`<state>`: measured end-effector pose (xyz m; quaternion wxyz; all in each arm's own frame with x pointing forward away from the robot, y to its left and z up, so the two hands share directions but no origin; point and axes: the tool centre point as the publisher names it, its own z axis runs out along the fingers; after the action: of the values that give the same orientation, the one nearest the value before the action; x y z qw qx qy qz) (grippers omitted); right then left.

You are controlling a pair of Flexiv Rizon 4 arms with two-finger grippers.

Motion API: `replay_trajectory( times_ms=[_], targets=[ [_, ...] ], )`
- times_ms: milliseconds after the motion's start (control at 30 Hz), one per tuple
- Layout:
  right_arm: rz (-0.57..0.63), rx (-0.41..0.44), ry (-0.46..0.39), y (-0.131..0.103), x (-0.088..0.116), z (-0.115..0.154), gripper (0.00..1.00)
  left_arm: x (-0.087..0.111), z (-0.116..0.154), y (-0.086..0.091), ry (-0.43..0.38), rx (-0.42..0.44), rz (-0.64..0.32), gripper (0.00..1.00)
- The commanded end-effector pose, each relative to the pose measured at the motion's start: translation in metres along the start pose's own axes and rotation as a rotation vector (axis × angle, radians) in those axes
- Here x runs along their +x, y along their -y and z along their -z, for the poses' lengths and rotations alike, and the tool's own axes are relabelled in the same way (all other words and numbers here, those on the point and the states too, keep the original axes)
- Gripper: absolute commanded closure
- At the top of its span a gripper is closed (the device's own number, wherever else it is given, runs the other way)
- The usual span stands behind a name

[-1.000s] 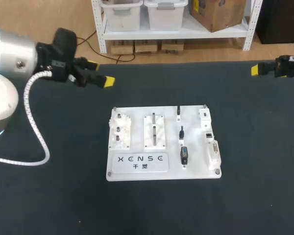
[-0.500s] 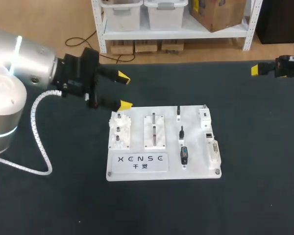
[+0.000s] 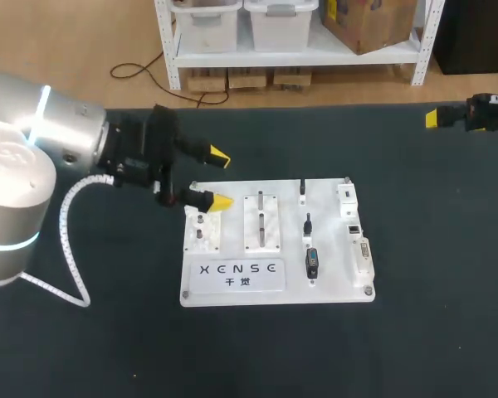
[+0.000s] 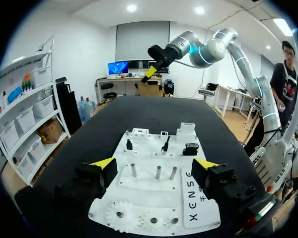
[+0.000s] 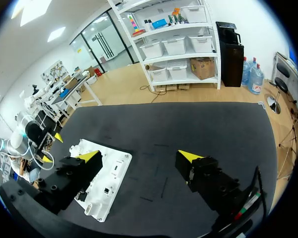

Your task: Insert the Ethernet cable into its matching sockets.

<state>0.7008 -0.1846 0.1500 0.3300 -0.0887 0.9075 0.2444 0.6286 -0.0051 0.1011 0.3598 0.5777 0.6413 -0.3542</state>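
Over the rear left corner of the white board, my left end effector hangs with its fingers apart, holding nothing. I take the Ethernet cable to be one of the small black plugs standing in a row on the board's right half; which one, I cannot tell. This row lies to the right of that end effector and runs rear to front. My right end effector, also apart and empty, is well away at the tabletop's far right, so the left arm is nearer.

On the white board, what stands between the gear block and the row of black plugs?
A white block with upright metal pegs stands there; the head view shows it most plainly.
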Motion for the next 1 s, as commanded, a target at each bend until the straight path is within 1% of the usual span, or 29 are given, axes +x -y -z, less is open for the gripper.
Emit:
replay_trajectory(
  times_ms=[33, 233, 400, 467, 867, 900, 967, 1000],
  targets=[
    [0.001, -0.002, 0.000, 0.000, 0.000, 0.000, 0.00, 0.003, 0.000, 0.016, 0.009, -0.038, 0.008, 0.00],
    [0.001, -0.002, 0.000, 0.000, 0.000, 0.000, 0.00, 0.008, -0.004, 0.028, 0.004, -0.033, 0.023, 0.00],
    [0.001, -0.002, 0.000, 0.000, 0.000, 0.000, 0.00, 0.008, -0.007, 0.029, -0.009, -0.005, 0.003, 0.00],
    [0.001, -0.002, 0.000, 0.000, 0.000, 0.000, 0.00, 0.007, -0.009, 0.028, -0.008, 0.018, -0.013, 0.00],
    [0.001, -0.002, 0.000, 0.000, 0.000, 0.000, 0.00, 0.007, -0.009, 0.028, -0.008, 0.018, -0.013, 0.00],
    [0.011, 0.025, -0.018, 0.000, 0.000, 0.002, 0.00, 0.007, -0.009, 0.028, -0.008, 0.018, -0.013, 0.00],
    [0.040, 0.026, -0.053, -0.013, 0.000, -0.001, 0.00, 0.007, -0.009, 0.028, -0.008, 0.018, -0.013, 0.00],
    [0.064, 0.041, -0.076, -0.023, 0.002, -0.004, 0.00, 0.007, -0.009, 0.028, -0.008, 0.018, -0.013, 0.00]
  ],
)
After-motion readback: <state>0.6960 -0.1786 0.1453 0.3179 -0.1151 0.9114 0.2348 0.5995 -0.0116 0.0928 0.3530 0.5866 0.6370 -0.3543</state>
